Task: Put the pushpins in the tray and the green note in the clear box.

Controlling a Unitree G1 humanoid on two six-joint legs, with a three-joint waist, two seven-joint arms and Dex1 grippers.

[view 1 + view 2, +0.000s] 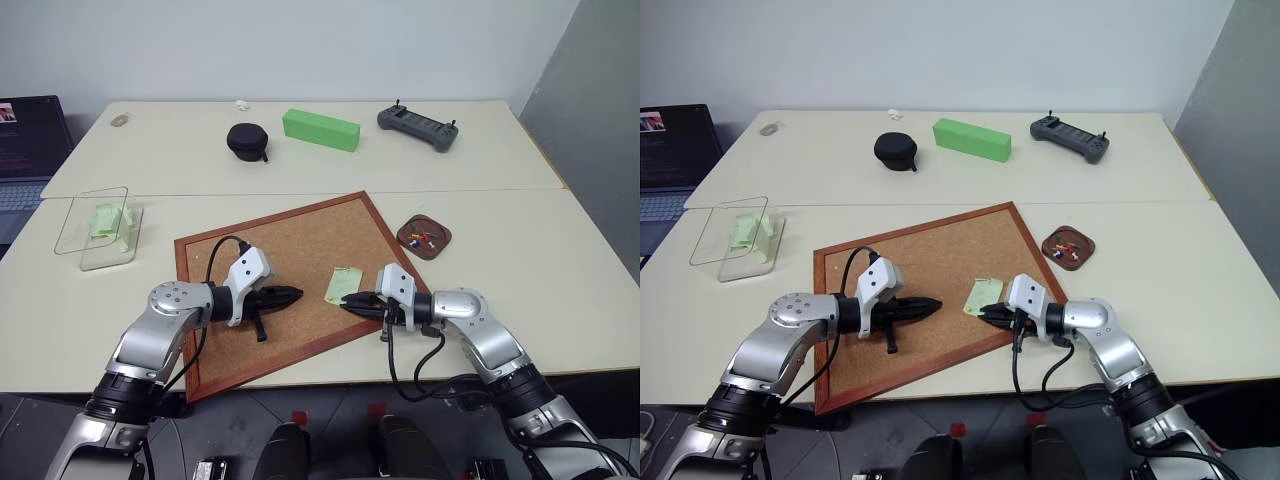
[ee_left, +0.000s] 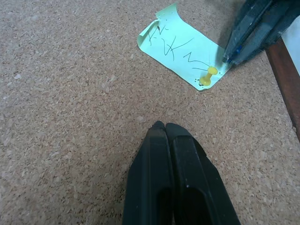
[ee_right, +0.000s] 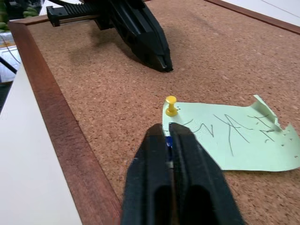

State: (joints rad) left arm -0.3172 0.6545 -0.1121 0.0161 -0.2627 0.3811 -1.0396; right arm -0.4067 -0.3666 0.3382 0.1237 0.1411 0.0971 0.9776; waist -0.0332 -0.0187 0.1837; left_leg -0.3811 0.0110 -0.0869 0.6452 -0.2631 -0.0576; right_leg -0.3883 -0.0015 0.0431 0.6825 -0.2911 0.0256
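1. While the right tool [image 1: 347, 303] is clenched at the near corner of the small pale green paper note [image 1: 342, 284], a speck of blue shows between its tips; I judge that it grips a tiny blue plastic-headed pushpin [image 3: 167, 141].
2. Pull that pin straight out of the cork, not sideways, so the thin paper does not tear.
3. The left tool [image 1: 290, 295] is clenched on nothing, hovering low over the large wood-framed cork board [image 1: 290, 240], near the note; it could press the paper flat.
4. The note lies near the board's right edge, scribbled on, one far corner ragged and curled, and a tiny yellow pushpin [image 3: 171, 106] stands upright by its near corner.
5. The small dark reddish-brown tray [image 1: 440, 245], with several pins in it, sits just off the board's right corner on the tabletop [image 1: 560, 280].
6. The small clear plastic box [image 1: 95, 262] stands near the tabletop's left edge.
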